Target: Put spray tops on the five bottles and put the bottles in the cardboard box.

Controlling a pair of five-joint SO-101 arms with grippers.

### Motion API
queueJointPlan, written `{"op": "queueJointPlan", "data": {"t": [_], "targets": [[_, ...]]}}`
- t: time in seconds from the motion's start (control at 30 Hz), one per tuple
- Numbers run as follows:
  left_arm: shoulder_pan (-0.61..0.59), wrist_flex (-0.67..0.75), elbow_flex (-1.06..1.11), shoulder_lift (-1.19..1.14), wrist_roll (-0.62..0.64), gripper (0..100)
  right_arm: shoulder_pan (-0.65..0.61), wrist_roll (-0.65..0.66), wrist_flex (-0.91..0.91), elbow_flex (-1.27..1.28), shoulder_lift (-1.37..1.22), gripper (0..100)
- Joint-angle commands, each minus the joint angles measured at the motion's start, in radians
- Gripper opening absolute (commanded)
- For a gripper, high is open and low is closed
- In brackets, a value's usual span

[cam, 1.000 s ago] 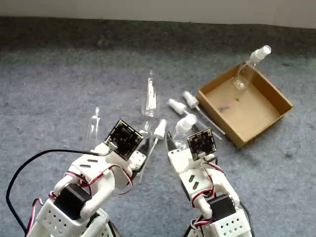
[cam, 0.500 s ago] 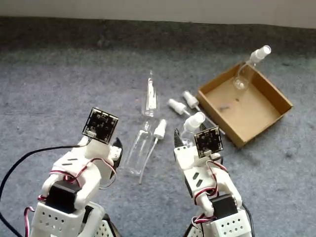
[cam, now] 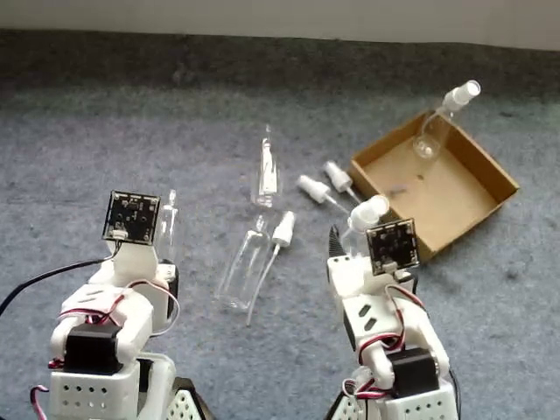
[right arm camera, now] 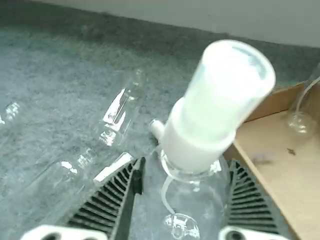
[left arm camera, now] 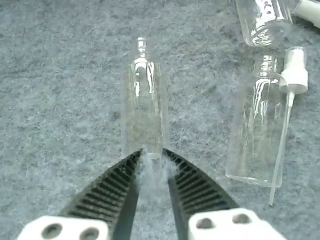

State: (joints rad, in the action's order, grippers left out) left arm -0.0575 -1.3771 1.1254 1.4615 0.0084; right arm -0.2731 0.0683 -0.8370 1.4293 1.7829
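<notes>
Bottle [right arm camera: 194, 187] with spray top [right arm camera: 220, 95] sits in right jaws, seemingly lifted.

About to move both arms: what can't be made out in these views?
Left wrist view: whether the left gripper touches the empty bottle at its base; blurred there.
High view: the capped bottle below its cap, hidden behind the right arm's camera board.
High view: dark specks in the box, too small to identify.
</notes>
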Motion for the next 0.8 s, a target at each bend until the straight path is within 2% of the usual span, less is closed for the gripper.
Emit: {"op": "queueJointPlan", "data": {"t": [0.0,0.17,0.27,0.43,0.63,0.77], "targets": [[-0.013,0.003,0.035,0.016,-0.011,0,0.058,0.097,-0.027,-0.179,0.002,20.6],[-0.001,0.166,0.205,0.016,-0.005,0,0.14,0.238,-0.085,-0.265,0.001,20.6],[-0.001,0.273,0.295,0.016,-0.003,0,0.213,0.241,-0.082,-0.283,0.001,20.6],[-0.001,0.295,0.354,0.016,-0.003,0,0.26,0.239,-0.079,-0.335,-0.039,20.6],[-0.001,0.423,0.469,0.016,-0.003,0,0.26,0.229,-0.079,-0.476,-0.314,20.6],[-0.001,0.451,0.49,0.016,-0.003,0,0.26,0.155,-0.079,-0.584,-0.469,20.6]]}}
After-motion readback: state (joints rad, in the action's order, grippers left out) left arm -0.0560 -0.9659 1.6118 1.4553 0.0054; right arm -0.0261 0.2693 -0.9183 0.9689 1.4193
